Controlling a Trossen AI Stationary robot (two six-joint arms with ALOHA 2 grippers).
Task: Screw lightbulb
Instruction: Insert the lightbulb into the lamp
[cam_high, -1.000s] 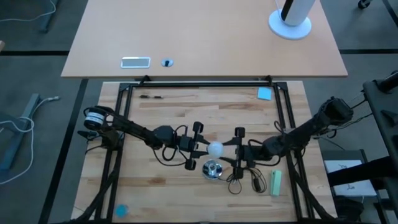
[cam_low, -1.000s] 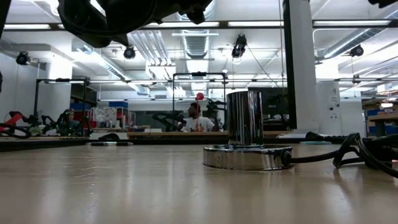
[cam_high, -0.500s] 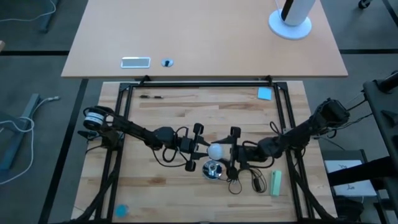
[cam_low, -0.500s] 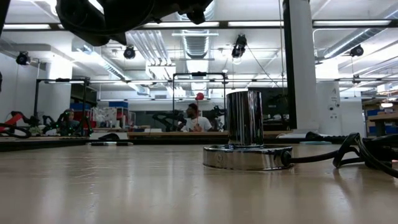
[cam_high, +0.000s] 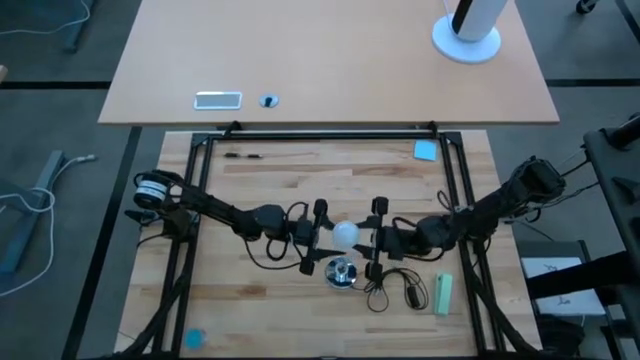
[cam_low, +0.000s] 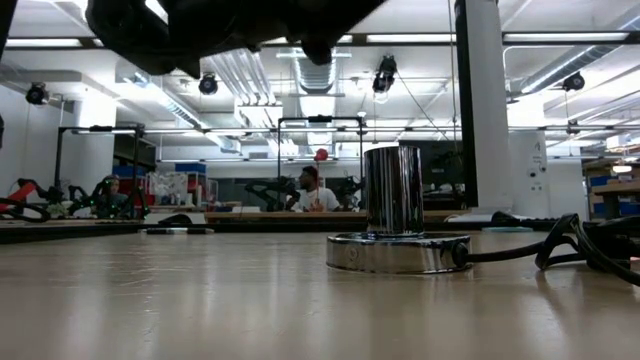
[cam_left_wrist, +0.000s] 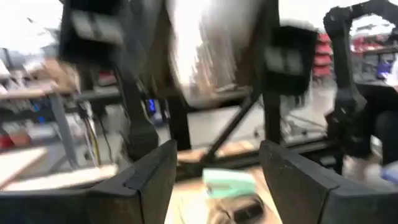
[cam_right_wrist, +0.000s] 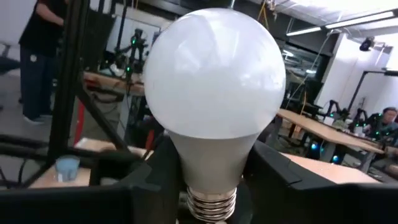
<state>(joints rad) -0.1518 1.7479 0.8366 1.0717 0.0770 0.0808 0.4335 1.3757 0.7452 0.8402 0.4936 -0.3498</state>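
1. The left gripper (cam_high: 322, 238) reaches in from nine o'clock to the middle of the wooden table (cam_high: 290, 185). In the left wrist view its two dark fingers (cam_left_wrist: 149, 180) stand well apart, with nothing between them.
2. The lightbulb (cam_high: 346, 235) sits at table centre, between the two grippers and held up off the boards.
3. The silver socket (cam_high: 342, 272) stands just toward six o'clock from the bulb; in the low view it is an upright chrome cylinder on a round base, its black cord (cam_low: 540, 252) trailing off to three o'clock.
4. The right gripper (cam_high: 375, 237) comes in from three o'clock. In the right wrist view its fingers (cam_right_wrist: 155, 171) are clamped on the bulb's neck, just above the screw base, glass dome pointing up.
5. A pale green block (cam_high: 444, 294) lies near four o'clock from the socket.
6. A blue note (cam_high: 426, 150) lies near one o'clock.
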